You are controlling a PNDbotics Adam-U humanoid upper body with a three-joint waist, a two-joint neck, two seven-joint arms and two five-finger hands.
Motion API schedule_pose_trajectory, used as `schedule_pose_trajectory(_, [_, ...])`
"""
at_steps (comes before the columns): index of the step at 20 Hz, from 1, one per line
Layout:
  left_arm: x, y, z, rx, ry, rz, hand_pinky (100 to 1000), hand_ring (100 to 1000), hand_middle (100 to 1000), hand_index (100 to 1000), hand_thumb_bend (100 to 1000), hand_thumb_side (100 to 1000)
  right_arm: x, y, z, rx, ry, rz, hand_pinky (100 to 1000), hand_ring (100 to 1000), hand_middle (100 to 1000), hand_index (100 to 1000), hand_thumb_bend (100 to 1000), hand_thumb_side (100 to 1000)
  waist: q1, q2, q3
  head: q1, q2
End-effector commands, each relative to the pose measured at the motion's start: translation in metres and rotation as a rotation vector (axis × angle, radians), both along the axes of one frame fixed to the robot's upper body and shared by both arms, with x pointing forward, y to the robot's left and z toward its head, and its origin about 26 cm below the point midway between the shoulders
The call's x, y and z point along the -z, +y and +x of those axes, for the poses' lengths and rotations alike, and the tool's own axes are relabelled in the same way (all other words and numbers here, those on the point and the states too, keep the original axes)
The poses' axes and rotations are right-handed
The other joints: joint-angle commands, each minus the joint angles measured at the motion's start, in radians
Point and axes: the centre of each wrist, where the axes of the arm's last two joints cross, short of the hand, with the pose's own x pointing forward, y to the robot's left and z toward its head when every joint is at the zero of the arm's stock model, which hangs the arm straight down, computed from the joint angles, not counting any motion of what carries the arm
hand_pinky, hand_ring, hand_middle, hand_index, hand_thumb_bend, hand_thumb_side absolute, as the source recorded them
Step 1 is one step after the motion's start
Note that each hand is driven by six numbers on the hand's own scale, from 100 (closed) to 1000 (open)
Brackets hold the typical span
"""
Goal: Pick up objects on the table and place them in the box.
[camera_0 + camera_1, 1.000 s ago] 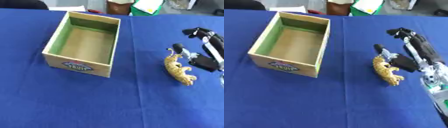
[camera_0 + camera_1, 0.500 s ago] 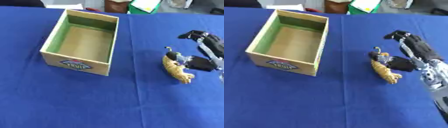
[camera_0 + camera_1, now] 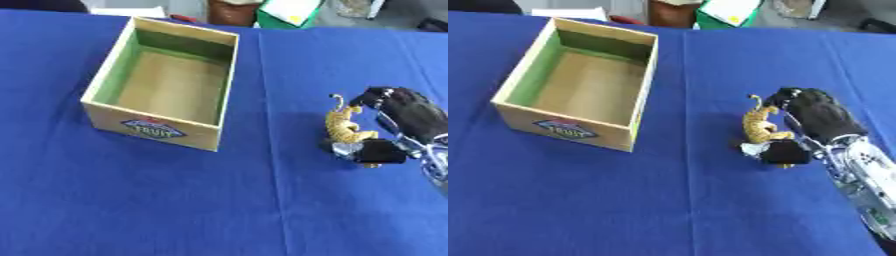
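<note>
An open cardboard box (image 3: 210, 140) with a green inner wall and a fruit label on its front stands on the blue table, left of centre, and nothing shows inside it. A small yellow spotted toy animal (image 3: 758, 126) is at the right. My right hand (image 3: 815, 120) comes in from the lower right and is curled round the toy, fingers above it and thumb (image 3: 780, 151) below. The toy lies on its side in the grasp; whether it still touches the cloth I cannot tell. My left hand is not in view.
A blue cloth (image 3: 175, 200) covers the whole table. At the far edge are a green and white object (image 3: 289, 12) and a brown container (image 3: 229, 11). Open cloth lies between the box and the toy.
My right hand has closed round the toy animal, and the toy still lies on its side. The camera has shifted a little.
</note>
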Motion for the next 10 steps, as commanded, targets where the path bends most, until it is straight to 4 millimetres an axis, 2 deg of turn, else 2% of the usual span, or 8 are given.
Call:
schedule_pose_trajectory(1, [-0.0099, 0.0025, -0.0013, -0.005, -0.026, 0.028, 554, 510, 546, 730, 100, 630, -0.0061, 0.0004, -0.0013, 0.048, -0.005, -0.061, 834, 774, 689, 787, 554, 873, 0.001, -0.012, -0.001, 0.001, -0.002])
schedule_pose_trajectory(3, [-0.0097, 0.0025, -0.0014, -0.006, -0.025, 0.028, 554, 509, 546, 730, 100, 630, -0.0051, 0.0011, -0.0014, 0.078, -0.005, -0.074, 833, 783, 695, 784, 484, 889, 0.001, -0.011, 0.000, 0.001, -0.003])
schedule_pose_trajectory(6, [-0.0095, 0.0023, -0.0014, -0.005, -0.024, 0.028, 555, 509, 546, 730, 100, 631, -0.0044, 0.0017, -0.0015, 0.118, -0.013, -0.099, 830, 789, 697, 776, 448, 902, 0.000, -0.010, 0.000, 0.002, -0.004])
schedule_pose_trajectory(10, [-0.0096, 0.0020, -0.0013, -0.002, -0.024, 0.031, 555, 509, 547, 729, 100, 631, -0.0009, 0.0037, -0.0022, 0.145, 0.010, -0.117, 825, 796, 694, 767, 349, 907, 0.001, -0.008, 0.000, -0.001, -0.006])
